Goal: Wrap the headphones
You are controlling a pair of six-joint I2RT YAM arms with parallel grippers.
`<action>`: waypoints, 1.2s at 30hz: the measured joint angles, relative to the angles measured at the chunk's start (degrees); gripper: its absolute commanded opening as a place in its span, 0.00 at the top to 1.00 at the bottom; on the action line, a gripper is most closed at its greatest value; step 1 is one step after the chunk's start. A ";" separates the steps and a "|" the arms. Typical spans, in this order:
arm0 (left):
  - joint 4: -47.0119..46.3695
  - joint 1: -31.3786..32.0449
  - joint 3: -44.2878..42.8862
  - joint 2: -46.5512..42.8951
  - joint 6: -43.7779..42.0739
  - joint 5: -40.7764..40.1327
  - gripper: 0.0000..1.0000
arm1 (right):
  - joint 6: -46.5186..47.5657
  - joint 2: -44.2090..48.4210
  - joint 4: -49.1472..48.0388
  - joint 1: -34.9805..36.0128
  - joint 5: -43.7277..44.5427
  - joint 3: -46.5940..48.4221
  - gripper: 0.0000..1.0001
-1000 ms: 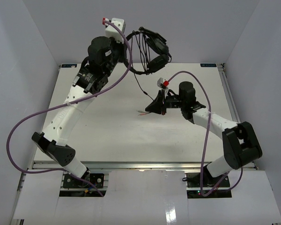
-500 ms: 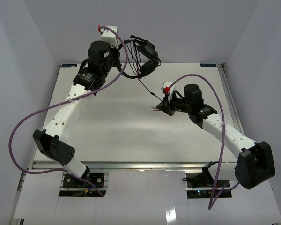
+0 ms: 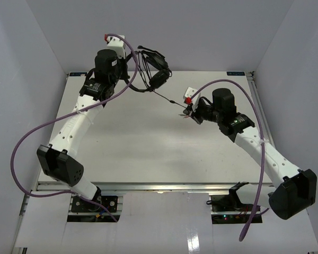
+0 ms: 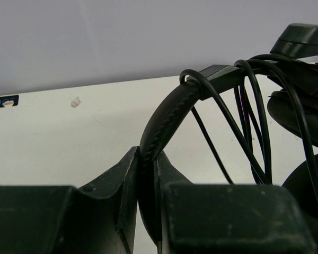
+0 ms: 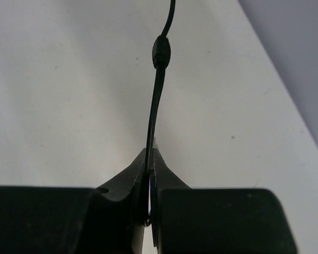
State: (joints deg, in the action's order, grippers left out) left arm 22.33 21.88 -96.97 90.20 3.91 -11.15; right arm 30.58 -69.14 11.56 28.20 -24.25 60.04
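Note:
The black headphones (image 3: 153,74) hang in the air over the table's far left, held up by my left gripper (image 3: 131,69), which is shut on the headband (image 4: 164,121). Several loops of the thin black cord (image 4: 244,121) wind around the headband near the earcups (image 4: 302,106). From there the cord (image 3: 167,98) runs taut down and right to my right gripper (image 3: 190,112), shut on the cord (image 5: 158,100) just below a small inline bulge (image 5: 160,52). The cord's loose end sticks out just past the right fingers.
Thick purple cables (image 3: 37,132) arc off both arms over the white table (image 3: 143,143). Grey walls close in at the back and both sides. A label strip (image 4: 1,101) lies at the table's far edge.
The left arm has carried the headphones leftward. The right arm has stretched out, its gripper moving right and toward the back with the cord, which now runs taut.

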 measured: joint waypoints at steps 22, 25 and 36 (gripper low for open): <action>1.86 6.15 15.40 11.53 1.21 10.58 1.00 | 36.27 -7.21 -3.85 16.76 29.97 6.12 0.92; 1.80 6.98 17.59 10.95 0.83 13.52 1.00 | 38.68 -7.48 -6.47 16.84 31.14 4.09 0.92; 3.81 8.57 18.67 6.14 -0.76 24.19 1.00 | 40.68 -8.44 -7.86 16.92 28.49 2.57 0.90</action>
State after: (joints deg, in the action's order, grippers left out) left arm 26.14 30.45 -78.30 96.34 3.15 13.05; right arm 71.27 -77.57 3.70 45.12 4.23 62.61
